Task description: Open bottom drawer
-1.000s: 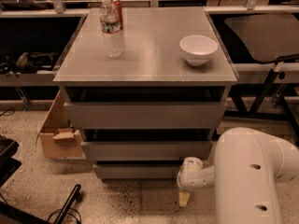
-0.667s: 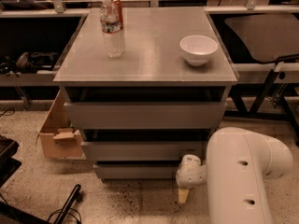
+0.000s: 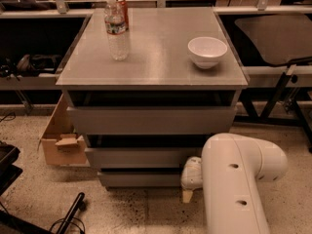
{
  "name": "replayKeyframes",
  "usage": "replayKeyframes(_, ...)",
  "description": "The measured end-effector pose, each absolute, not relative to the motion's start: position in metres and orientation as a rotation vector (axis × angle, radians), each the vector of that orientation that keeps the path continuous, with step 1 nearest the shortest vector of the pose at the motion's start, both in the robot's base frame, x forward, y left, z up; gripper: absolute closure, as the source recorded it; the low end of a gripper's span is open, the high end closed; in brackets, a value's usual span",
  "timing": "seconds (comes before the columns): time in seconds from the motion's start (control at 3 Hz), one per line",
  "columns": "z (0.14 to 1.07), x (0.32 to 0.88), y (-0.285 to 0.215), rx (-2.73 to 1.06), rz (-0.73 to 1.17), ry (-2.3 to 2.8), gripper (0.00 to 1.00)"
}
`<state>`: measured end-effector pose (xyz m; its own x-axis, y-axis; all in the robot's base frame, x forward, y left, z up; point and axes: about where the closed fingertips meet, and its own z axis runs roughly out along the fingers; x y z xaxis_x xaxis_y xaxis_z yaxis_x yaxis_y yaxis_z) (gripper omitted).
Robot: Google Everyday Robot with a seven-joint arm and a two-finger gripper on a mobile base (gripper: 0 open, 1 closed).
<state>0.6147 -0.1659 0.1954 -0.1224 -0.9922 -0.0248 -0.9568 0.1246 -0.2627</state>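
The grey cabinet (image 3: 151,57) has three handleless drawer fronts. The bottom drawer (image 3: 141,178) is the lowest and narrowest front, just above the floor, and looks closed or nearly so. My gripper (image 3: 188,191) hangs from the white wrist (image 3: 192,172) at the right end of the bottom drawer front, pointing down towards the floor. The large white arm (image 3: 239,179) fills the lower right and hides the cabinet's lower right corner.
A water bottle (image 3: 117,30) with a can behind it and a white bowl (image 3: 207,51) stand on the cabinet top. An open cardboard box (image 3: 61,140) sits on the floor at the cabinet's left. Black cables and a stand (image 3: 68,216) lie at lower left. A table leg (image 3: 275,96) stands at right.
The white arm has swung a little to the left, and the gripper has shifted slightly left along the bottom drawer's right end. The drawers have not visibly moved.
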Motion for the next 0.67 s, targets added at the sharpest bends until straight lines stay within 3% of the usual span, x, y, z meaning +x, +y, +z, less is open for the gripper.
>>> replayKeyframes(0.67,0.188,0.611,-0.174,-1.933,-0.275,2.279,0.61)
